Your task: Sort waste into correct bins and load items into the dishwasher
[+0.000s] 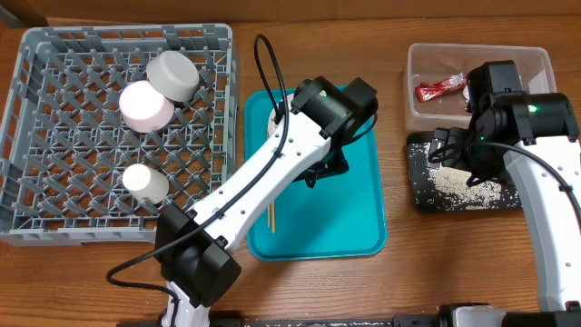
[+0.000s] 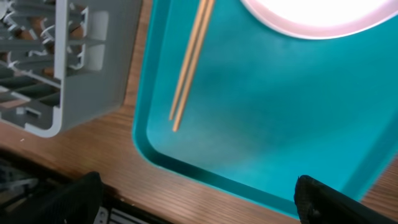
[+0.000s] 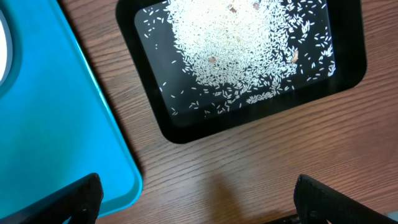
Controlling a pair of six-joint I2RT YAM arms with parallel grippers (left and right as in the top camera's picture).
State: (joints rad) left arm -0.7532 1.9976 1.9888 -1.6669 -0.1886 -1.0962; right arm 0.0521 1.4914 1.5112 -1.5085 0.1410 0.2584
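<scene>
A wooden table (image 3: 249,168) seen from above, with two white robot arms reaching in from the near edge. At the left sits a large grey dish rack (image 1: 82,234); inside it are a pale grey bowl (image 1: 172,74) and a pinkish-white bowl (image 1: 145,106) touching each other near the back, and a small white cup (image 1: 143,182) nearer the front. Just right of the rack lies a teal serving tray (image 2: 280,124). A pair of thin wooden chopsticks (image 2: 189,62) lies side by side on the tray near its rack-side edge, and the rim of a white plate (image 2: 311,15) shows at the tray's far end; from overhead the left arm hides the plate. The left gripper (image 2: 198,186) hangs over the tray with its fingers spread wide and nothing between them. At the far right, a clear plastic tub (image 1: 536,64) holds a shiny red wrapper (image 1: 440,88). In front of the tub is a shallow black tray (image 3: 149,118) with loose white rice (image 3: 242,50) heaped and scattered across it. The right gripper (image 3: 199,186) hovers above the bare table at the black tray's edge, fingers wide apart and holding nothing.
</scene>
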